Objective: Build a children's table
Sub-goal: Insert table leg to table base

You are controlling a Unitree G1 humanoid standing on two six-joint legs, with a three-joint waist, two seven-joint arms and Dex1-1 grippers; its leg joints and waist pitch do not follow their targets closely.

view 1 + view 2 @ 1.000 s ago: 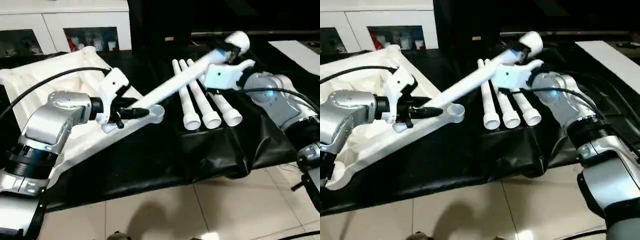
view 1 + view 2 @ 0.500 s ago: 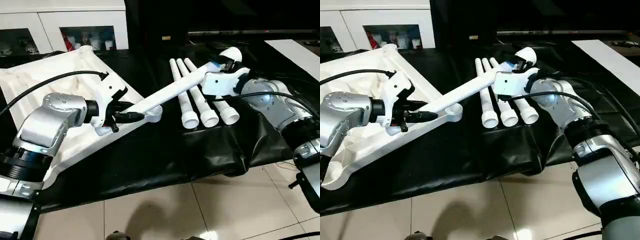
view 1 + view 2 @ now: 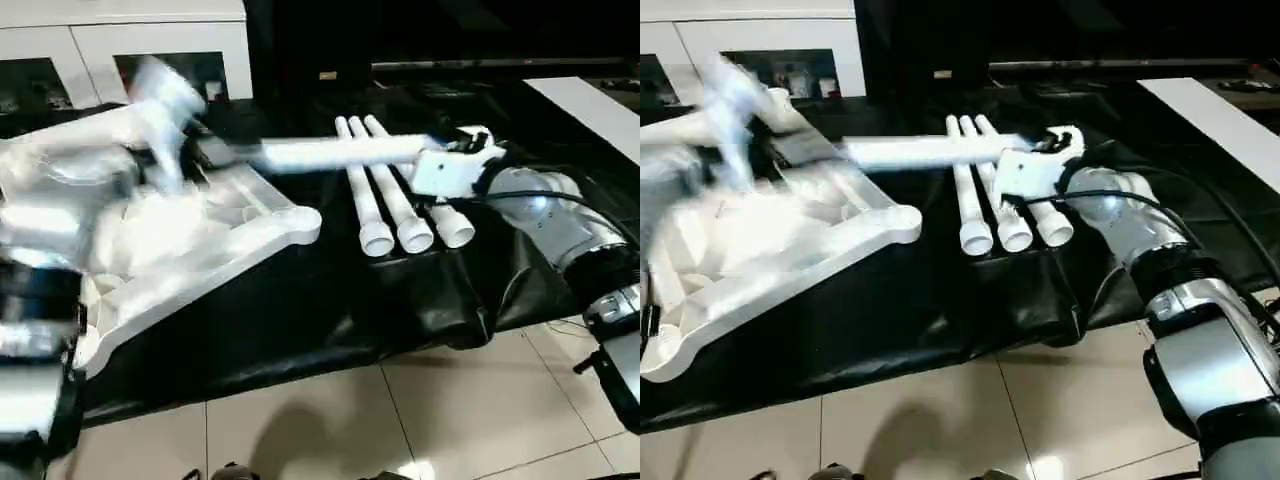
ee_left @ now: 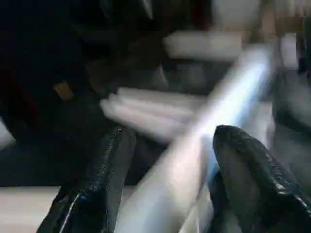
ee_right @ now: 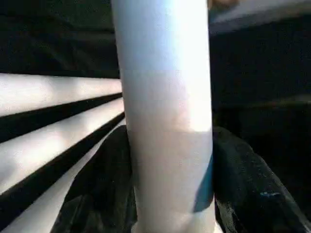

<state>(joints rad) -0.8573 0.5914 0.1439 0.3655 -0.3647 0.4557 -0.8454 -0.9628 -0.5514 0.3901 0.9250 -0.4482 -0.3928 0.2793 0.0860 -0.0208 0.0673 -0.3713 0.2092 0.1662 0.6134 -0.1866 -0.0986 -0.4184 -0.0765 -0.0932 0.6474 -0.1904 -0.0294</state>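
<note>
So the right gripper (image 5: 170, 194) is clamped around one white table leg (image 3: 930, 152), fingers hugging both sides, probably to steer it toward a corner socket (image 3: 303, 222) of the tabletop (image 3: 215, 240). The left gripper (image 4: 170, 184) straddles that leg; I can't tell if it's gripping. The three spare legs (image 3: 400, 205) lie just past the right fingers.

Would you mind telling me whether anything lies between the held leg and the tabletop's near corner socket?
Nothing visible does. The leg, clamped by the right tool, hangs in open air above the tabletop; the near corner socket is uncovered, and the three spare legs lie off to the side.
</note>
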